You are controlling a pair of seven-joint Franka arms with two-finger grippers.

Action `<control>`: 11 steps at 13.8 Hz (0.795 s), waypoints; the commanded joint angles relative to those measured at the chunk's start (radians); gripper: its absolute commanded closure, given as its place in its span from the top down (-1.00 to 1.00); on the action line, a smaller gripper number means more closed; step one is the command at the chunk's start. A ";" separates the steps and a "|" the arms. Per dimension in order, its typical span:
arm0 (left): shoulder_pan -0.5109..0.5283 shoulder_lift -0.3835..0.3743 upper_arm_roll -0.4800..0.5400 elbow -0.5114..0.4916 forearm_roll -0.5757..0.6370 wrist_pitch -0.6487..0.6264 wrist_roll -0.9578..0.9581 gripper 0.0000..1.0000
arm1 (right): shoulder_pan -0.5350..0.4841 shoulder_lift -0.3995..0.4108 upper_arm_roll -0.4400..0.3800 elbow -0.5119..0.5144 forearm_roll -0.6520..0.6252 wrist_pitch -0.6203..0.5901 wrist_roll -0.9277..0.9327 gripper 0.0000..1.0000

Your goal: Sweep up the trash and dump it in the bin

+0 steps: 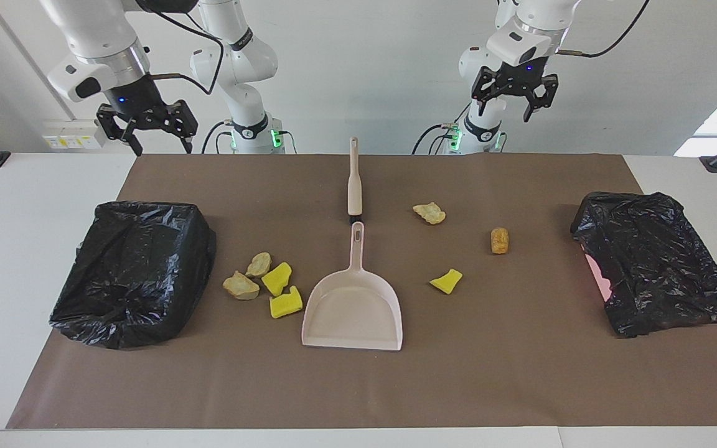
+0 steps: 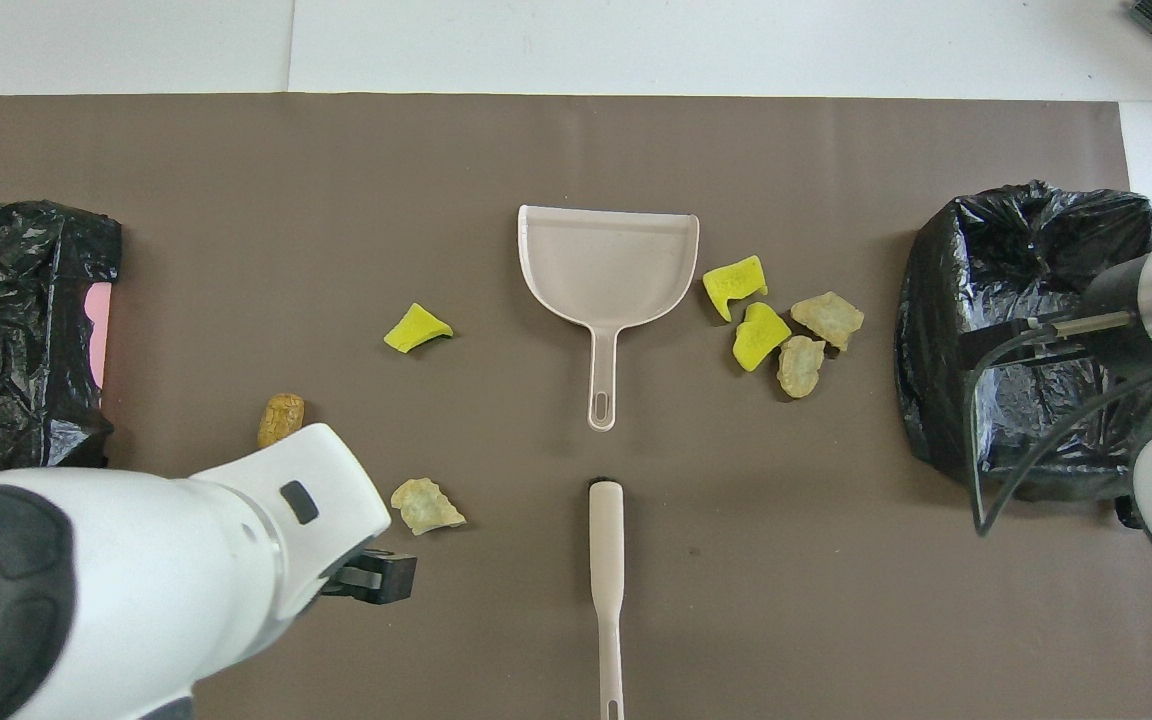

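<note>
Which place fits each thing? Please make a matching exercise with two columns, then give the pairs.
Things:
1. dustpan
2. brush
3. orange-brown lump
4. group of four lumps

Places:
A. alone, toward the left arm's end of the table
B. between the dustpan and a black-bagged bin
C. middle of the mat, pan part away from the robots
D. just nearer to the robots than the dustpan's handle

Pairs: 1-C, 2-D, 3-A, 4-B

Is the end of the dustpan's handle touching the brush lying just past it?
Apart. In the overhead view, bare brown mat shows between the dustpan handle's tip and the dark end of the brush; the facing view foreshortens that gap to almost nothing.
</note>
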 commanded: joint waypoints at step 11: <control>-0.457 0.001 0.017 -0.334 -0.047 0.371 -0.406 1.00 | 0.230 0.343 0.015 0.082 0.093 0.291 0.417 1.00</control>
